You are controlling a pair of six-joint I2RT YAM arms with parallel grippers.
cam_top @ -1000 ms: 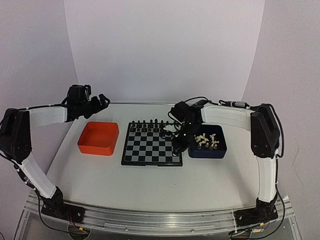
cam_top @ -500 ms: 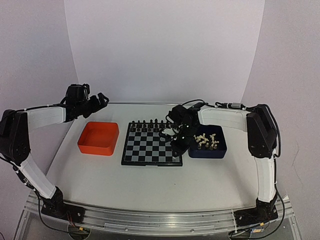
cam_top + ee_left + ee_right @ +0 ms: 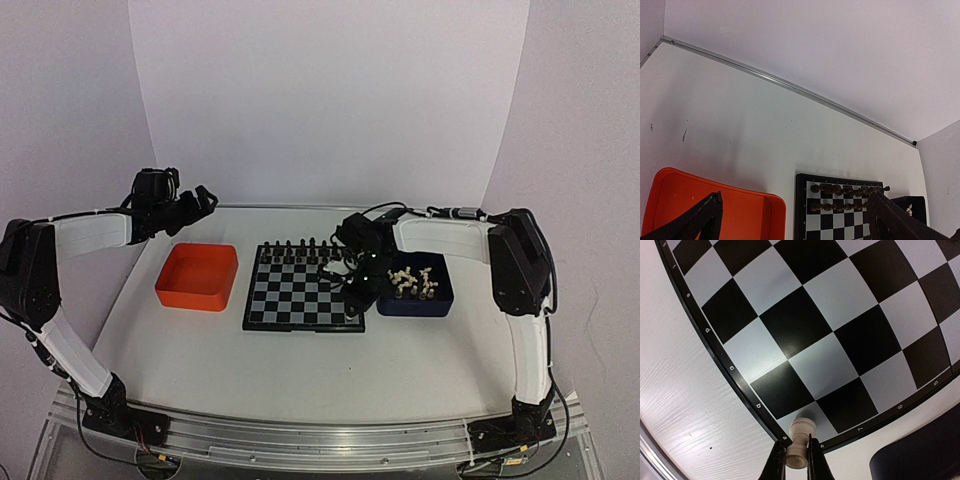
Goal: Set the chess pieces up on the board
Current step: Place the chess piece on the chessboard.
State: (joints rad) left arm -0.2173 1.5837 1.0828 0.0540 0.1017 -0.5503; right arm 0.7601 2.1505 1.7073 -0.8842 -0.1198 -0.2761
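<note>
My right gripper (image 3: 796,456) is shut on a cream-white chess piece (image 3: 801,437), holding it at the light corner square of the board (image 3: 840,315). I cannot tell whether the piece touches the square. In the top view this gripper (image 3: 357,298) is at the near right corner of the board (image 3: 290,295). More cream-white chess pieces (image 3: 412,280) lie in the dark blue tray (image 3: 412,306). My left gripper (image 3: 205,197) is open and empty, high above the table behind the orange tray (image 3: 197,277).
Black chessmen (image 3: 300,247) fill the board's two far rows and also show in the left wrist view (image 3: 845,191). The dark blue tray's corner (image 3: 920,455) is close to my right gripper. The orange tray (image 3: 705,200) lies below my left fingers (image 3: 695,220).
My right gripper has shifted a little left and down over the board's near right corner, still holding the piece. The left arm has not moved.
</note>
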